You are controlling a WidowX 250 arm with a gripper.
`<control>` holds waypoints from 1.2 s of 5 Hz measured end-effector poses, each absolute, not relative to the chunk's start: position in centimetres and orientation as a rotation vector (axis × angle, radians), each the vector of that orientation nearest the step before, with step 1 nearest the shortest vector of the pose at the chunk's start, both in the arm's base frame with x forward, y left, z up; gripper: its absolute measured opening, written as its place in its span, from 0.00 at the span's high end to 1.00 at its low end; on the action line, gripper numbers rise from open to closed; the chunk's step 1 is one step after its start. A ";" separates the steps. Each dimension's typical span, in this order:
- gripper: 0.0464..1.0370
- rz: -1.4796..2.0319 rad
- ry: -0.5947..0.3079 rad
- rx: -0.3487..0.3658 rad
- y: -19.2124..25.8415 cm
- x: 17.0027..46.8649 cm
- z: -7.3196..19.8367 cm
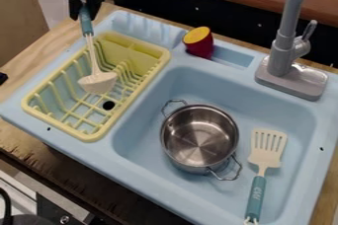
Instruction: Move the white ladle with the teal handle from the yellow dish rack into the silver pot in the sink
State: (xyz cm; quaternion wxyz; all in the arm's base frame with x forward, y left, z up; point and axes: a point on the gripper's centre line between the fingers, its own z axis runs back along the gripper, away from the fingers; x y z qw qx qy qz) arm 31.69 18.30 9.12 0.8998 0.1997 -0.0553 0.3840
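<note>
At the upper left, my gripper (84, 10) is shut on the teal handle of a ladle (98, 82). The ladle hangs nearly upright, its cream bowl low over the yellow dish rack (135, 45); whether it touches the rack's bars I cannot tell. In the blue sink basin (142, 115) sits a steel pot (199, 137) with two side handles. To its right lies a slotted cream spatula (265, 152), its teal handle pointing toward the front edge.
On the sink's back ledge is a dark red object with a yellow top (199, 42). A grey faucet (284, 56) rises at the back right. Wooden counter (20, 132) borders the sink, and a white and black item is at the lower left.
</note>
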 end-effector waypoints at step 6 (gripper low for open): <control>0.81 1.038 -0.212 0.257 7.4 28.4 7.9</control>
